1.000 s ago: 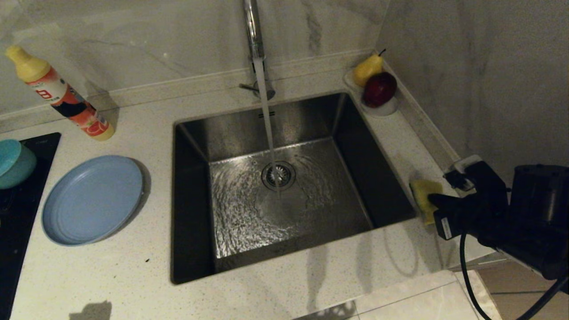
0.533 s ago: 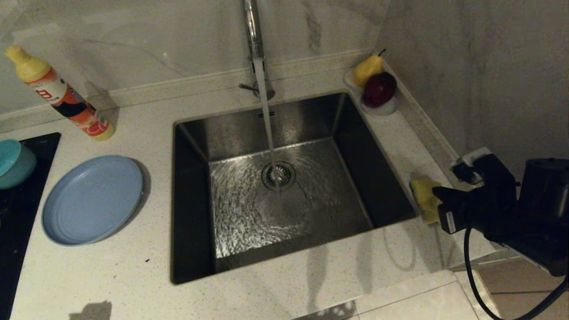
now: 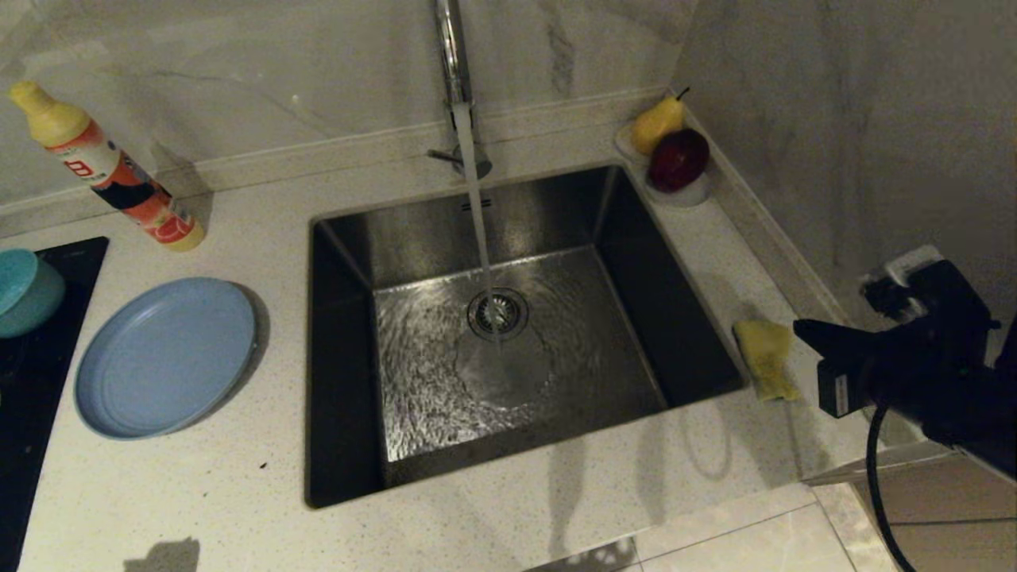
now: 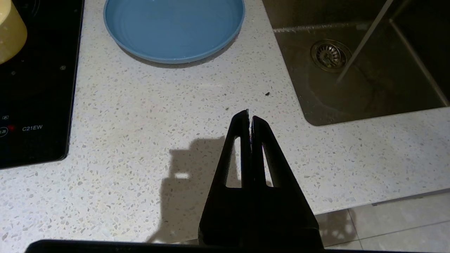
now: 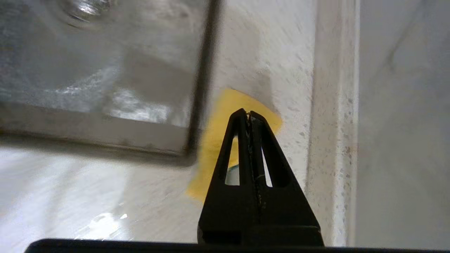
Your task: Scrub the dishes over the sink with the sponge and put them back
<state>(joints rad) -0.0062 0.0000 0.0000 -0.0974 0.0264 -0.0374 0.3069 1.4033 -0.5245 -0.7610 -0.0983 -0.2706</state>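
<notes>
1. Desk [image 3: 238, 492]: pale speckled stone top carrying everything listed below; a black cooktop [image 3: 32, 381] is set in at its left edge.
2. Sink [image 3: 349, 334]: steel basin sunk in the desk, holding no dishes. Water runs from the tap [image 3: 451, 48] onto the drain [image 3: 497, 313].
3. Right gripper [image 3: 798, 327]: at the desk's right edge, tip just beside the sponge and apart from it. Jaws pressed together with nothing between them.
4. Left gripper [image 4: 249, 114]: parked above bare desk in front of the plate, out of the head view. Jaws likewise closed on nothing.
5. Plate [image 3: 165, 356]: slate-blue, lying flat on the desk to the left of the sink.
6. Teal bowl [image 3: 28, 290]: on the cooktop at far left, partly cut off. The pale-yellow bowl [image 4: 10, 31] appears only in the left wrist view, also on the cooktop.
7. Detergent bottle [image 3: 103, 167]: at the back wall, left. Pear [image 3: 658, 123] and red apple [image 3: 678, 159] share a white dish in the back right corner.
8. Sponge [image 3: 764, 357]: yellow face up, lying on the narrow strip of desk right of the sink, unheld.
9. Step in hand, by judgement: withdrawing from the sponge, now put back down; the washing seems done. The next move calls for drawing the right gripper, still shut, further away and leaving the sponge on the desk.
</notes>
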